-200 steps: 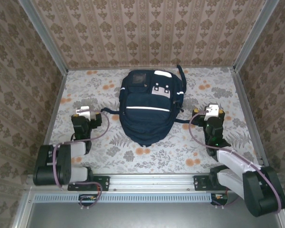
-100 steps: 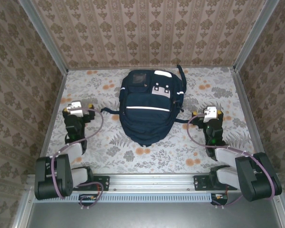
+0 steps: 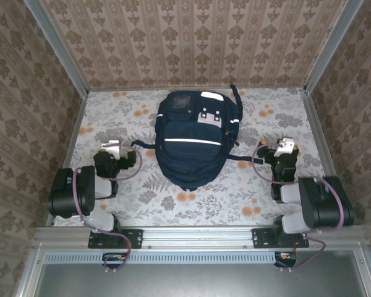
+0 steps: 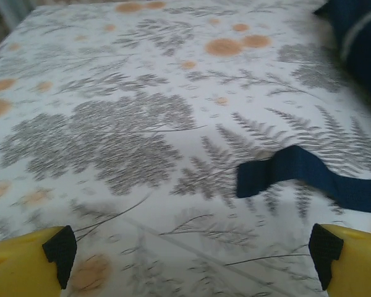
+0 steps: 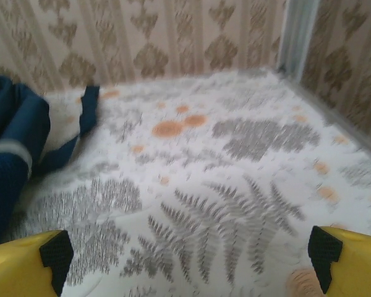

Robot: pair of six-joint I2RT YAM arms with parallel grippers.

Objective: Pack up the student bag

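Bag (image 3: pixel 191 139) btwn L claw (image 4: pixel 191 249), R claw (image 5: pixel 190 249)

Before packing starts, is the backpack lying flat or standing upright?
Lying flat: the student bag rests front-up on the table, white stripe and buckle patches facing up.

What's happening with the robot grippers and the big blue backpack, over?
Left gripper open, empty. Right gripper open, empty. Large navy-blue fabric backpack lies mid-table between them, untouched. Its navy strap end lies ahead of left gripper.
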